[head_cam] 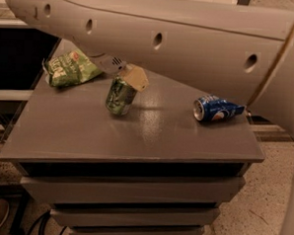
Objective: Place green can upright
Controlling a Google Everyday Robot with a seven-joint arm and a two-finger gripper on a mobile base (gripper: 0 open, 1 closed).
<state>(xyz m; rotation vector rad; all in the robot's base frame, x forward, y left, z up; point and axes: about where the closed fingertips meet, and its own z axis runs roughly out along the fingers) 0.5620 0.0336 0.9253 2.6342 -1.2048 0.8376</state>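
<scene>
The green can point(120, 96) stands on the grey table top point(151, 134), left of the middle, leaning slightly, with its bottom at the surface. My gripper point(127, 74) reaches down from the big white arm point(190, 37) and is shut on the can's top end; a beige finger pad point(135, 77) sits against the can's upper right side. The other finger is hidden behind the can and the wrist.
A flat green snack bag point(68, 67) lies at the table's back left. A blue can point(217, 109) lies on its side near the right edge. The table is a drawer cabinet point(133, 198). Dark shelving stands to the left, speckled floor to the right.
</scene>
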